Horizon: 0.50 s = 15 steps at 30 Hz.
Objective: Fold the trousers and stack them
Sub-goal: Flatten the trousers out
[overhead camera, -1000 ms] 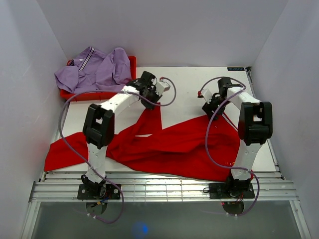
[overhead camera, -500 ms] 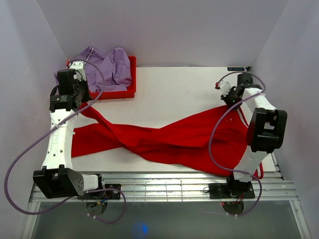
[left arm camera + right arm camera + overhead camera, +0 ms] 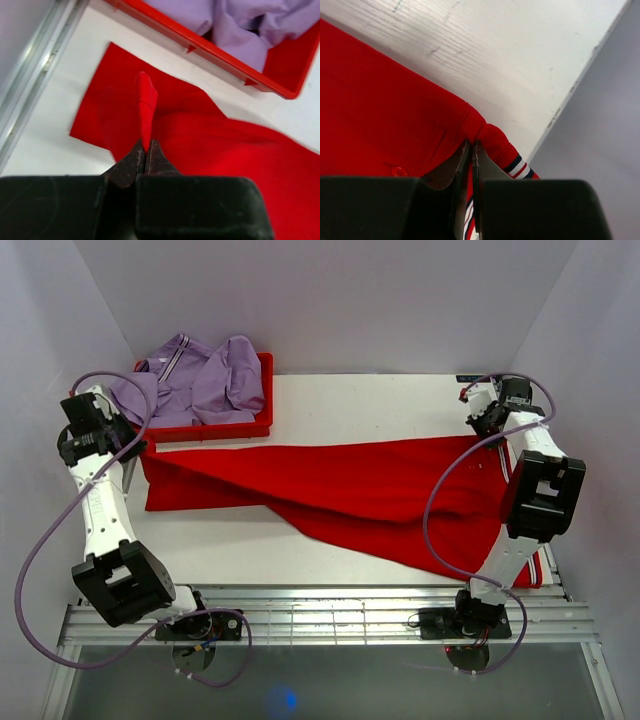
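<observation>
Seen from above, the red trousers (image 3: 340, 490) lie stretched across the white desk (image 3: 380, 405), and you hold one end in each arm. Your left fingers (image 3: 145, 154) are pressed together on a thin upright ridge of red cloth at the far left end. The rest of the garment spreads flat on the desk beyond and to the right of them. Your right fingers (image 3: 471, 149) are also closed tight, pinching the cloth at the opposite end, right beside a striped white and navy band near the desk's right edge. The long axis of the trousers runs straight from one pair of fingers to the other, so each arm is nearest its own end, and the slack middle sags toward you between them. A loose part trails off toward the near right corner. Just past your left fingers sits a red tray (image 3: 225, 428) holding a crumpled lilac garment (image 3: 200, 380), close to the cloth but apart from it. A fold likely means carrying one held end along that axis to the other.
</observation>
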{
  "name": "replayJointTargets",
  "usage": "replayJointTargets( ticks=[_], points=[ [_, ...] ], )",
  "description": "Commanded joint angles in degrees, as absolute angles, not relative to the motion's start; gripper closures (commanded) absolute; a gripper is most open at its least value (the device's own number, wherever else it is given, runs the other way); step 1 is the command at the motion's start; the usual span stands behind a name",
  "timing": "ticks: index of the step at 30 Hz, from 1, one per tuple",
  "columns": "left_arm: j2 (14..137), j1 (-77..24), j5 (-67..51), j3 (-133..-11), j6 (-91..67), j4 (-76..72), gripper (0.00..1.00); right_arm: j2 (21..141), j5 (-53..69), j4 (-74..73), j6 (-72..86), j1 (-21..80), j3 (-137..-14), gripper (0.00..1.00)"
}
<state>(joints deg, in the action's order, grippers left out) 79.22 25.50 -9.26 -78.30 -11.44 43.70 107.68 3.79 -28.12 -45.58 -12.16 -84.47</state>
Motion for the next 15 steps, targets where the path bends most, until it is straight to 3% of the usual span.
replayJointTargets(
  ticks=[1,9,15],
  points=[
    [74.71,25.4,-15.29,-80.15,-13.62,41.22,1.0,108.99,5.1,-30.59,-43.42,-11.95,-88.33,0.92],
    [72.07,25.75,-14.93,-78.58,-13.1,34.82,1.0,105.47,4.49,-23.21,-40.35,-11.95,-87.45,0.92],
    [73.55,25.84,-23.02,-71.55,-12.31,14.0,1.0,105.03,2.03,-12.85,-35.69,-11.95,-85.16,0.92]
  ],
)
